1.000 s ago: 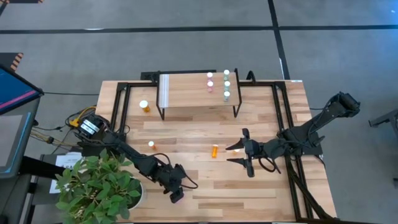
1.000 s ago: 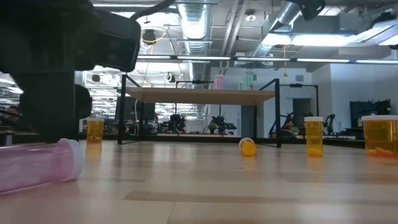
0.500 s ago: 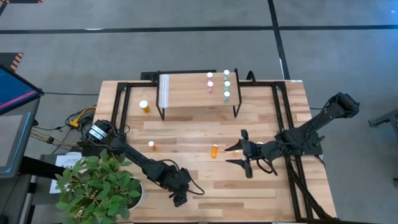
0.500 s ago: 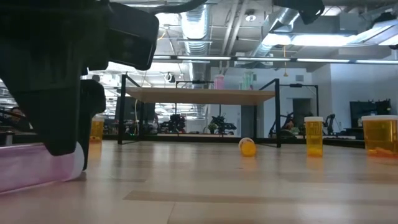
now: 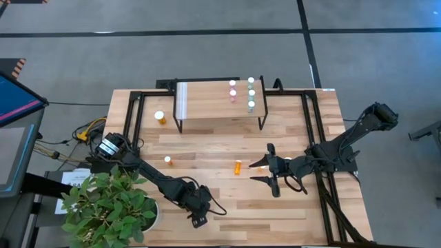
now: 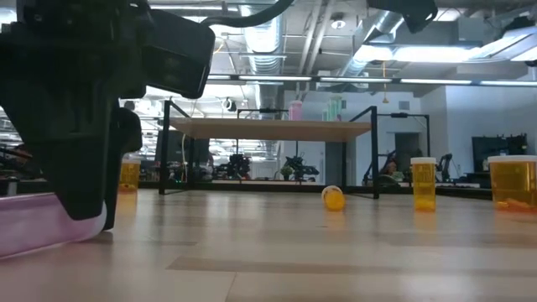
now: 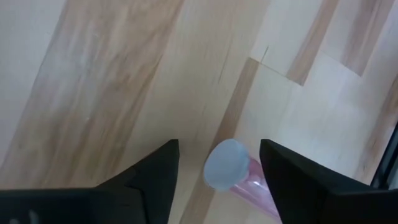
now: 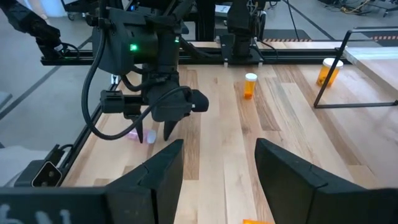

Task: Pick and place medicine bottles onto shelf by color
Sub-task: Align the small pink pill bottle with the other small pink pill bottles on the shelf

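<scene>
1. A pale plank table (image 5: 227, 148) fills the scene.
2. The left gripper (image 7: 217, 174) hangs jaws half open over a pink bottle (image 7: 239, 180) lying on its side between the fingers, long axis running back under the wrist, cap forward.
3. The high view hides that bottle; the low view shows it (image 6: 42, 231).
4. The right gripper (image 5: 265, 165), farther off, waits half open.
5. Beyond stands the shelf (image 5: 213, 103).

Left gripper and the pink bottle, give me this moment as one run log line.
left gripper: open, fingers either side of lying pink bottle, not closed | right gripper: open, waiting near lying orange bottle | shelf: five bottles standing
</scene>
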